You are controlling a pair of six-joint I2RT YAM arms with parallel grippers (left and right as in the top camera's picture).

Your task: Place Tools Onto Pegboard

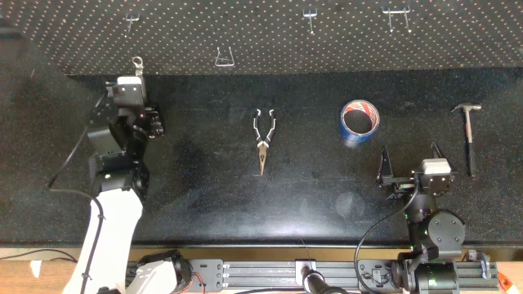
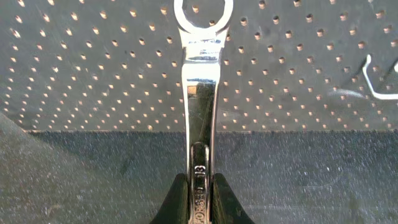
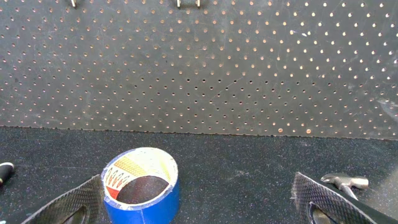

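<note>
My left gripper [image 2: 200, 190] is shut on a chrome wrench [image 2: 200, 93], held upright with its ring end up against the pegboard [image 2: 93, 68]. From above, that gripper [image 1: 131, 96] is at the far left by the board, with the wrench's ring [image 1: 137, 62] poking out past it. Needle-nose pliers [image 1: 262, 139] lie mid-table. A roll of blue tape [image 1: 359, 122] and a hammer [image 1: 468, 135] rest on the right. My right gripper [image 1: 409, 159] hovers open near the table's front, with the tape [image 3: 140, 184] and the hammer head [image 3: 345, 181] ahead of it.
Metal hooks hang on the pegboard: one at upper left [image 1: 131, 20], a wire loop [image 1: 224, 57], one at centre [image 1: 310, 15] and a double hook [image 1: 397, 15]. A wire hook [image 2: 380, 81] is beside the wrench. The black mat [image 1: 196, 180] has free room between the tools.
</note>
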